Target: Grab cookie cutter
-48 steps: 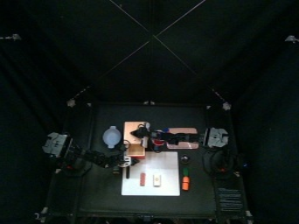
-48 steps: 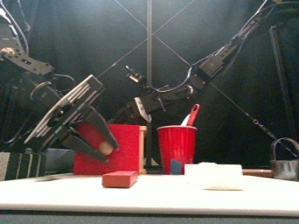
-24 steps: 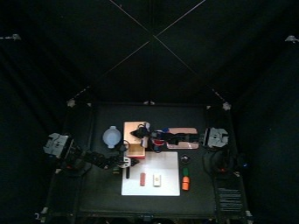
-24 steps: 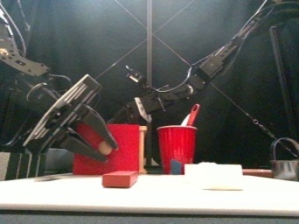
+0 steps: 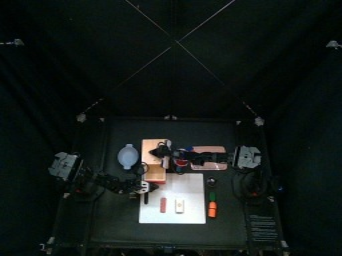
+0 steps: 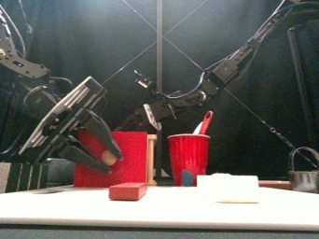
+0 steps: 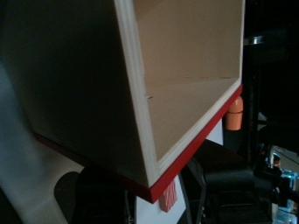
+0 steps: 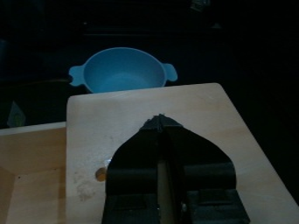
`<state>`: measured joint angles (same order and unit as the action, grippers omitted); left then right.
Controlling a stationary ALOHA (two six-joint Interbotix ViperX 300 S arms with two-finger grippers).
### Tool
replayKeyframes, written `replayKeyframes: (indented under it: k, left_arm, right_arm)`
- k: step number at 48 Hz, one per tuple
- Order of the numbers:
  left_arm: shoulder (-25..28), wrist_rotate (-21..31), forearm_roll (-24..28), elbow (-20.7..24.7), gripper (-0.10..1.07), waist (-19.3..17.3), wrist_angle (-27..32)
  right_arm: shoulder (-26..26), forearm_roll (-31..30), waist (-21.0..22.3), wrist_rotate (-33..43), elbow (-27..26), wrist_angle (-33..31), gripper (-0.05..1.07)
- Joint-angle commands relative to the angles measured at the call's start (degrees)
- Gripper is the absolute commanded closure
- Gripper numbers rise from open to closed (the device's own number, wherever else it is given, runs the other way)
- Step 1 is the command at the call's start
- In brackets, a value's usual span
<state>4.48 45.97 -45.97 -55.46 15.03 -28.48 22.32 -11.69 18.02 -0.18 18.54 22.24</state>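
open-fronted wooden box (image 7: pixel 176 79), red-edged

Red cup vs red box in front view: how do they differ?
The red cup is round, tapering downward, and has something sticking out of its top; the red box is flat-sided and square-cornered, with a pale wood edge. The box is wider and slightly taller than the cup. The box sits left, by the left gripper. Both stand upright.

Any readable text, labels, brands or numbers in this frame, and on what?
None can be read.
Top view: a pale label at the table's front right corner, print too small to read.
Red box, red cup and blue bowl: no markings show.
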Motion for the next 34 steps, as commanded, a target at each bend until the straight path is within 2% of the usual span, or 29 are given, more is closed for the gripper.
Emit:
replayKeyframes:
  k: [1,23,34]
  left_arm:
    - [-0.1,-0.5,0.4,1.2,0.33,0.5,-1.2]
    - [-1.0,-1.8,0.6,1.1,0.07,0.5,-4.1]
    - [-3.3,-1.8,1.1,0.6,0.04,0.7,-1.5]
  right_arm:
    - [0.4,0.0,0.1,0.2,0.4,-1.1,1.01]
    - [0.4,0.0,0.1,0.1,0.4,-1.1,1.01]
    - [0.4,0.0,0.1,0.1,0.4,-1.1,1.01]
